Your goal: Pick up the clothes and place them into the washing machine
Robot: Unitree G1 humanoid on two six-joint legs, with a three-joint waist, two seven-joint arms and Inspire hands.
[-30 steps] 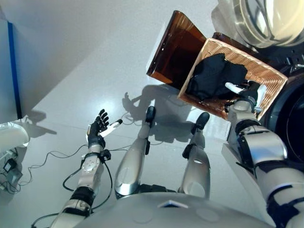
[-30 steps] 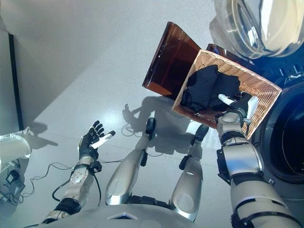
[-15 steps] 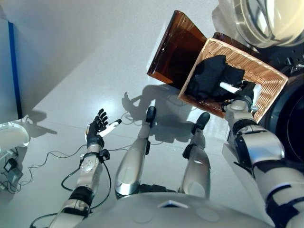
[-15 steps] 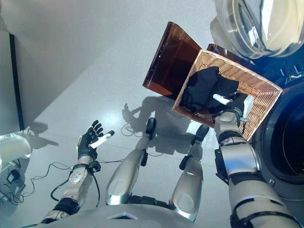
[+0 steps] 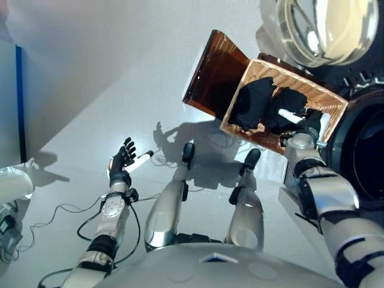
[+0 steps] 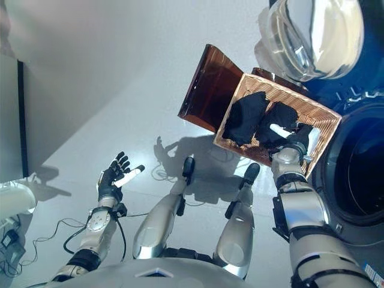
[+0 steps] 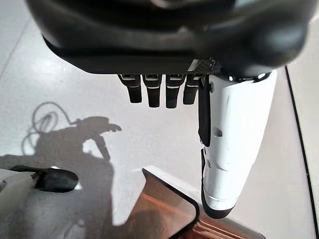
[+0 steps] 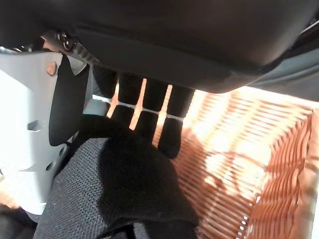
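We judge the main risk to be a shallow catch: our right robot hand (image 6: 295, 135) sits at the near edge of the black clothes (image 6: 246, 116), and if the fingers (image 8: 169, 132) close on only the top fold, the cloth may slip free on the lift or trail over the rim of the wicker basket (image 6: 323, 114) and drag it. A second risk is the short carry to the washing machine (image 6: 354, 171), whose drum opening is just beside the basket while its round glass door (image 6: 312, 33) hangs open above; a dangling sleeve could snag on either. The clothes lie in two dark heaps inside the basket, raised off the floor on a brown translucent stand (image 6: 207, 87). In the right wrist view the fingers reach straight down just behind the dark knit with the thumb alongside it, not closed, holding nothing yet. Our left robot hand (image 5: 123, 161) hangs open and empty over the floor, well apart from the basket.
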